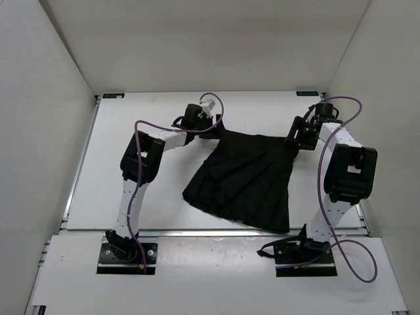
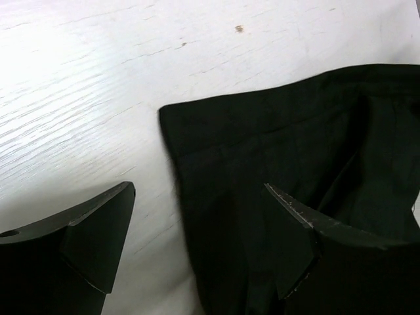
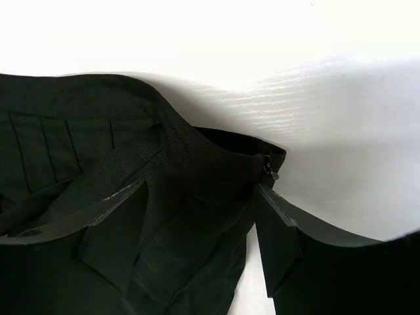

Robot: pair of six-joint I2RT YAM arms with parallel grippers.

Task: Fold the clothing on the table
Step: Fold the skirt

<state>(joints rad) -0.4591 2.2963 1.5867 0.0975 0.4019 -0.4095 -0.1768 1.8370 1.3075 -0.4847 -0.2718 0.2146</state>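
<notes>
Left end effector (image 2: pixel 197 190) astride clothing (image 2: pixel 295 131) corner

Left arm (image 1: pixel 131 197), right arm (image 1: pixel 325 213): white links, black joint housings, black base plates (image 1: pixel 149 251). Purple cables (image 1: pixel 136 141) looped along each. Fingers (image 2: pixel 98 243) matte black, wedge-shaped.

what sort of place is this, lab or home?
Probably a lab robot cell: white railed table boxed in by plain white walls, left arm and right arm bolted at its near edge, black clothing between them.
</notes>
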